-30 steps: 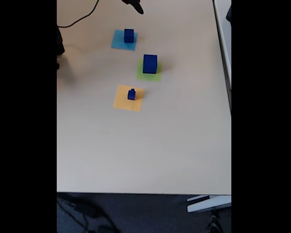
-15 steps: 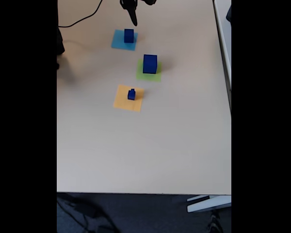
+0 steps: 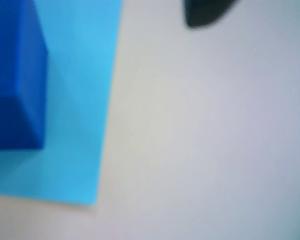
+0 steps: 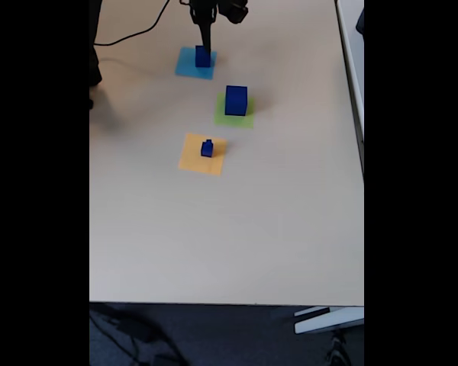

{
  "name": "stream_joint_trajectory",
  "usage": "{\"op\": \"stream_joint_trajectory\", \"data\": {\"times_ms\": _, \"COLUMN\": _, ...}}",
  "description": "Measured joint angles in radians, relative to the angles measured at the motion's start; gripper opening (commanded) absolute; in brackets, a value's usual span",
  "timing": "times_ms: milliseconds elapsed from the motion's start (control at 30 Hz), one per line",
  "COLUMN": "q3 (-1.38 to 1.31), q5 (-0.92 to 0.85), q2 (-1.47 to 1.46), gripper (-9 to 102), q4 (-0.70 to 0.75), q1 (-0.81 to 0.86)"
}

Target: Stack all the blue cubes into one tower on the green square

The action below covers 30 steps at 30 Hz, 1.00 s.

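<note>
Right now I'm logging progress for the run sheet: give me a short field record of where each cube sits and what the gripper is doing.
large cube: on the green square
medium cube: on the light-blue square
small cube: on the orange-yellow square
tower: not started, nothing stacked on the large cube
gripper: just above the medium cube; open

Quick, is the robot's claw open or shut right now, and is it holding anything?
Gripper: its jaws are open; it hangs right over the medium dark-blue cube on the flat light-blue paper square, with no clear grasp seen.
</note>
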Motion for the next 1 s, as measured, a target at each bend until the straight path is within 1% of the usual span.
{"op": "stream_joint_trajectory", "data": {"times_ms": 267, "q3": -0.008, "q5": -0.020, "q2": -0.049, "gripper": 43, "q4": 0.055, "q1": 0.040}}
{"op": "stream_joint_trajectory", "data": {"times_ms": 367, "q3": -0.008, "q5": -0.038, "q2": -0.049, "gripper": 38, "q4": 0.067, "q1": 0.046}}
{"op": "stream_joint_trajectory", "data": {"times_ms": 567, "q3": -0.008, "q5": -0.051, "q2": -0.049, "gripper": 36, "q4": 0.078, "q1": 0.055}}
{"op": "stream_joint_trajectory", "data": {"times_ms": 633, "q3": -0.008, "q5": -0.051, "q2": -0.049, "gripper": 33, "q4": 0.078, "q1": 0.057}}
{"op": "stream_joint_trajectory", "data": {"times_ms": 1000, "q3": -0.008, "q5": -0.051, "q2": -0.072, "gripper": 31, "q4": 0.078, "q1": 0.055}}
